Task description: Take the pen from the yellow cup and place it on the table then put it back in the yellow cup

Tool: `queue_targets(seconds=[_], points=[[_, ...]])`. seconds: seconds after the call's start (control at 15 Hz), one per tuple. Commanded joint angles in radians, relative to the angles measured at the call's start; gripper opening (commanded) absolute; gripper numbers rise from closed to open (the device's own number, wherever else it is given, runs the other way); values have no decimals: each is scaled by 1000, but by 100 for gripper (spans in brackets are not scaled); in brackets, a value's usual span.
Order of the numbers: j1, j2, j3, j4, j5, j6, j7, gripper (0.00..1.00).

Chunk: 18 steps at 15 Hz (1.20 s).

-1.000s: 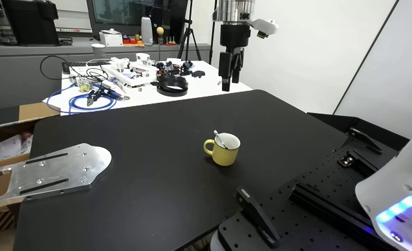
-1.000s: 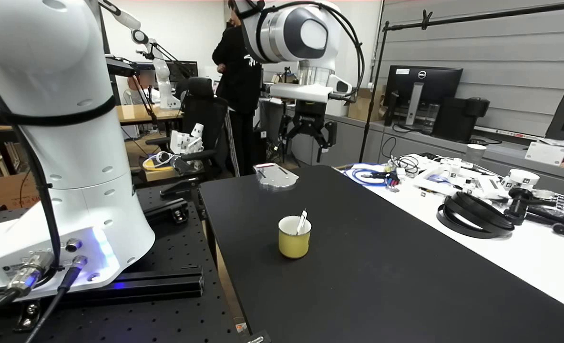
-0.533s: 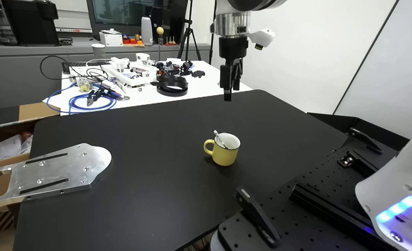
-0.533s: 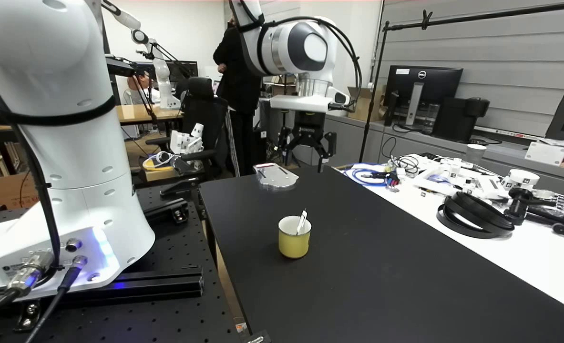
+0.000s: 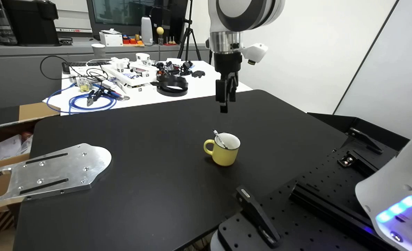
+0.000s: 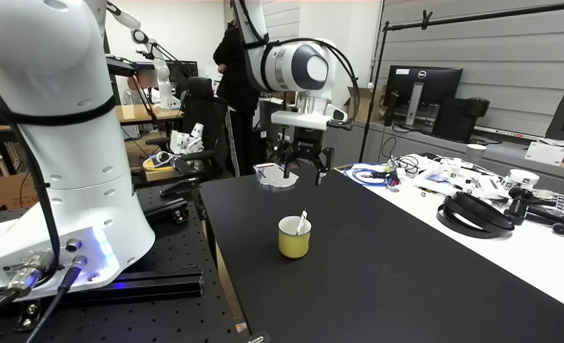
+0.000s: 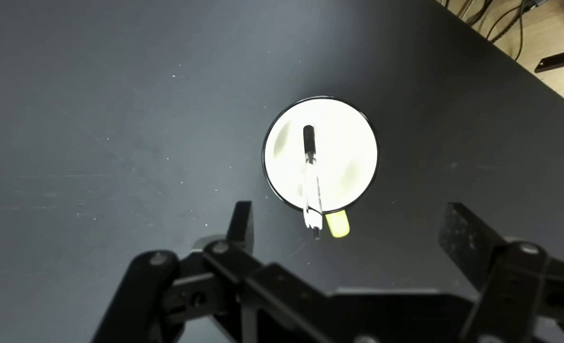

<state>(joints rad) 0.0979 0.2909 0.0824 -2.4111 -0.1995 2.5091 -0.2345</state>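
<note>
gripper [image 6: 302, 178] points down, spread wide; hangs above the table [image 6: 396, 271]

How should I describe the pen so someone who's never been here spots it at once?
On the big black table stands a yellow cup. The pen leans inside it, top end poking out beside the handle. Unlike the squat cup, it is slim and pale with a black lower end, the only thing showing inside.

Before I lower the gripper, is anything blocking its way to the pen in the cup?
Nothing visible stands between the open gripper and the pen, whose upper end pokes out of the yellow cup. The cup encloses its lower part; in the wrist view, the handle shows right beside the exposed end.
</note>
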Motion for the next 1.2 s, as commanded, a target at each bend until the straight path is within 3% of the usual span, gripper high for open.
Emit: queue_targets(seconds=[0.0, 0.6, 1.13], points=[[23, 40, -13, 22, -46, 24, 72, 100], [65, 168, -69, 55, -105, 179, 163, 100], [70, 300, -93, 112, -51, 270, 207, 100]])
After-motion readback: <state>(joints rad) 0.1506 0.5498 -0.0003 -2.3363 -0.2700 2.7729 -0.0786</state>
